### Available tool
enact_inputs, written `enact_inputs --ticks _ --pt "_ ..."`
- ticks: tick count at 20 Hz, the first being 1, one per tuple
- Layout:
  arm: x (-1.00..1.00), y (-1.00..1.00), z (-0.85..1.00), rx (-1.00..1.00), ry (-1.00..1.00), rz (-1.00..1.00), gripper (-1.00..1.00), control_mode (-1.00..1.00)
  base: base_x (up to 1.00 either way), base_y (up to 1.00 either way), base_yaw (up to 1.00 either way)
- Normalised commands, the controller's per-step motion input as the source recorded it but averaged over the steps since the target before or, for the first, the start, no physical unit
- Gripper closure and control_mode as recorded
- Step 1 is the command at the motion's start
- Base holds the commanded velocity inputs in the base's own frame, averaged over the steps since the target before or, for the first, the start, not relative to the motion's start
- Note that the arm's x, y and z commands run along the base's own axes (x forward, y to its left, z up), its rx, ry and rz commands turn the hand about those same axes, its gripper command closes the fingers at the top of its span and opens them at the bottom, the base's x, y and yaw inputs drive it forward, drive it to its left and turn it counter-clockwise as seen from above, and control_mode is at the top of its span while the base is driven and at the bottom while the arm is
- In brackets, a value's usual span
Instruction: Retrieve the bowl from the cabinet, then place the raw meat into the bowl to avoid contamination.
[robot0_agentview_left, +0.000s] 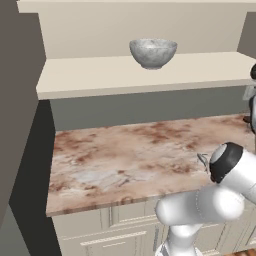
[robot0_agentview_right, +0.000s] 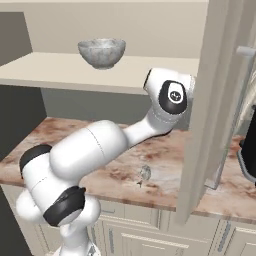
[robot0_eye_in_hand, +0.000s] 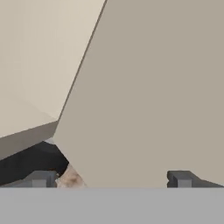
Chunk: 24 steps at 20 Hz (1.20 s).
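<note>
The mottled grey-white bowl (robot0_agentview_left: 153, 53) (robot0_agentview_right: 102, 52) stands upright on the beige shelf (robot0_agentview_left: 95, 76) of the open cabinet (robot0_agentview_right: 150, 25), near the shelf's middle. A small greyish item (robot0_agentview_right: 144, 173) (robot0_agentview_left: 202, 160) lies on the reddish marble counter; I cannot tell whether it is the raw meat. My arm's wrist (robot0_agentview_right: 170, 95) is raised beside the swung-out cabinet door (robot0_agentview_right: 212, 100), right of the bowl and lower. In the hand view my gripper (robot0_eye_in_hand: 111, 179) is open, its fingertips (robot0_eye_in_hand: 41, 179) wide apart, with nothing between them and a flat beige panel (robot0_eye_in_hand: 153, 87) close in front.
The marble counter (robot0_agentview_left: 125, 160) runs below the shelf, with cream drawers (robot0_agentview_left: 115, 225) under it. The open door's grey bar handle (robot0_agentview_right: 246, 51) juts out at the right. A dark object (robot0_agentview_right: 247, 150) sits at the far right. A dark wall (robot0_agentview_left: 20, 100) bounds the left.
</note>
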Motion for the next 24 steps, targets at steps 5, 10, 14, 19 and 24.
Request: enact_inputs --ticks 5,10,14,19,24 --pt "0.43 -0.64 0.0 0.12 0.0 0.06 -1.0 -1.0 0.0 0.0 0.0" --pt "0.3 -0.69 -0.09 0.12 0.0 0.07 -1.0 -1.0 0.0 0.0 0.0" --pt "0.04 -0.58 -0.22 0.1 -0.01 0.12 -1.0 -1.0 0.0 0.0 0.0" --pt "0.0 -0.24 -0.27 0.08 -0.04 0.14 -1.0 -1.0 0.0 0.0 0.0" --pt "-0.19 0.54 -0.62 0.04 -0.1 0.14 -1.0 -1.0 0.0 0.0 0.0"
